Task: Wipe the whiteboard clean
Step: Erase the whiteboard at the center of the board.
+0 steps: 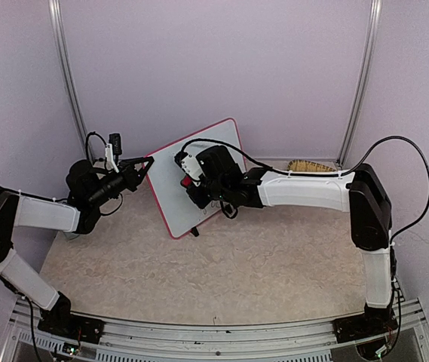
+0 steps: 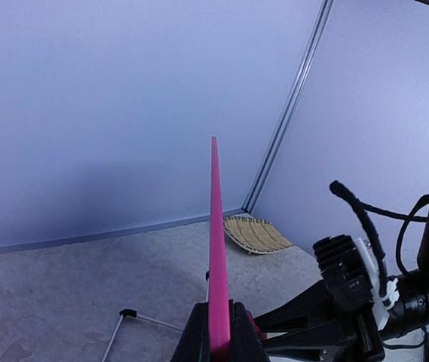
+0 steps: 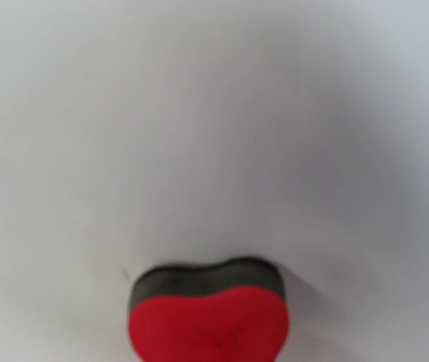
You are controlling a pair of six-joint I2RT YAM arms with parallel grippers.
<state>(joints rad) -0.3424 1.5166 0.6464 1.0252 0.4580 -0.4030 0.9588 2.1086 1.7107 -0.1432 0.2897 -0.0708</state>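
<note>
Pale lilac walls close the cell on three sides, and the tabletop is beige and mottled. The whiteboard stands tilted on its lower edge toward 11 o'clock of the tabletop, not lying flat. It is a thin, stiff and light panel (the left wrist view shows it edge-on, like a blade). I judge it will tip or slide easily under a push. The rounded frame is the good place to take hold, because the smooth white face is slippery. The left end effector is pressed together on the frame at the whiteboard's 9 o'clock edge and braces it. The right end effector pinches a red heart-shaped eraser, with its dark felt against the white face. The frame is pink-red with round corners, and one small black foot shows at 6 o'clock. On the part of the face that shows I can make out some faint dark marker scribbles.
</note>
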